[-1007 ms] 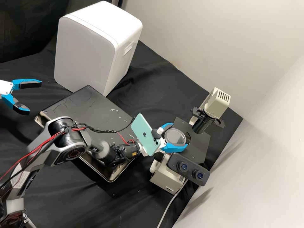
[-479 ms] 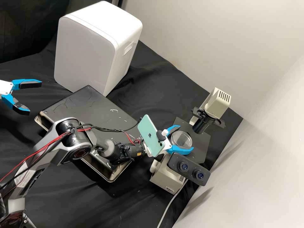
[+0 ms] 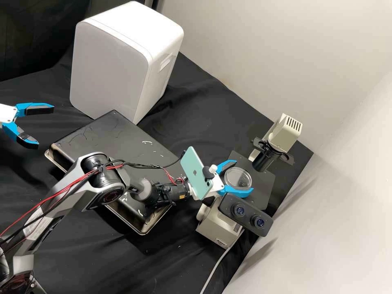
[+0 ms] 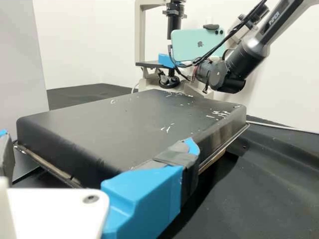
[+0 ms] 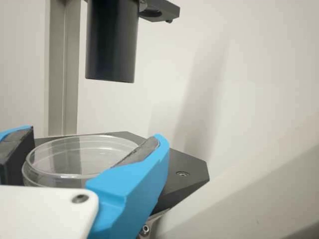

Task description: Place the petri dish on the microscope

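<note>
One dish, clear round plastic, shallow with a thin upright rim, sits between the two blue fingers of the right gripper. The jaws are closed about halfway, with the dark pads against the rim on both sides. The dish is over the flat black stage of the microscope, right below its black cylindrical tube; can't tell if its base touches the stage. One microscope with a beige boxy body, two dark eyepieces on its near side and one ribbed beige housing at its far end. One mint phone, glossy and flat, is mounted on the right wrist just left of the microscope. One rectangular tray, metal rim with a smooth black scuffed top, lies left of the microscope. One white box, matte with rounded corners, stands well left of and behind the microscope. The left gripper is spread wide and empty, far left of the microscope, past the tray; its blue finger is angular plastic with a dark pad. Wrinkled black cloth covers the bench under the microscope.
</note>
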### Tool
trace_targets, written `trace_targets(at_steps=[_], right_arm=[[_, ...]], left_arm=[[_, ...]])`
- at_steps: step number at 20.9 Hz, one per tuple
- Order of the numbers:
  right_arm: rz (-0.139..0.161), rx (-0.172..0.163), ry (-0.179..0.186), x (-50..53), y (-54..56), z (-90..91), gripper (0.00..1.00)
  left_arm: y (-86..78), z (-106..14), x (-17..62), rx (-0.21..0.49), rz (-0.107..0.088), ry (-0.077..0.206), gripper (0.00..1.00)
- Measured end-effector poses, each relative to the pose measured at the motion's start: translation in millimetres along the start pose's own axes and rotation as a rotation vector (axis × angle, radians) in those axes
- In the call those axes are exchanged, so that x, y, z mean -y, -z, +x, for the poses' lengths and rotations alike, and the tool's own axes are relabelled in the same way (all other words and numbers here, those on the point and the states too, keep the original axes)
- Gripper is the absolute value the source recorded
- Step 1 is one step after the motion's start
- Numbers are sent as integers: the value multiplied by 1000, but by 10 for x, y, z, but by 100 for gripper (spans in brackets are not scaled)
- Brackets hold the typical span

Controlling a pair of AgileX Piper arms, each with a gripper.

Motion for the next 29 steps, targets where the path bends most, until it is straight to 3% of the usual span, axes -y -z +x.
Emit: trace_targets(at_steps=[3, 15, 18, 20, 23, 29], right_arm=[[-24, 15, -1, 15, 32, 9, 100], [-20, 31, 20, 16, 49, 43, 100], [-28, 18, 42, 6, 40, -4, 100], [-16, 17, 72, -47, 38, -87, 100], [-63, 0, 141, -131, 72, -259, 100], [-17, -22, 168, -324, 145, -493, 100]], left_arm=[[0, 0, 0, 0, 0, 0, 100], [4, 14, -17, 2, 4, -6, 100], [4, 14, -17, 2, 4, -6, 100], [4, 14, -17, 2, 4, -6, 100], [11, 20, -2, 0, -1, 2, 100], [8, 22, 3, 1, -2, 4, 100]])
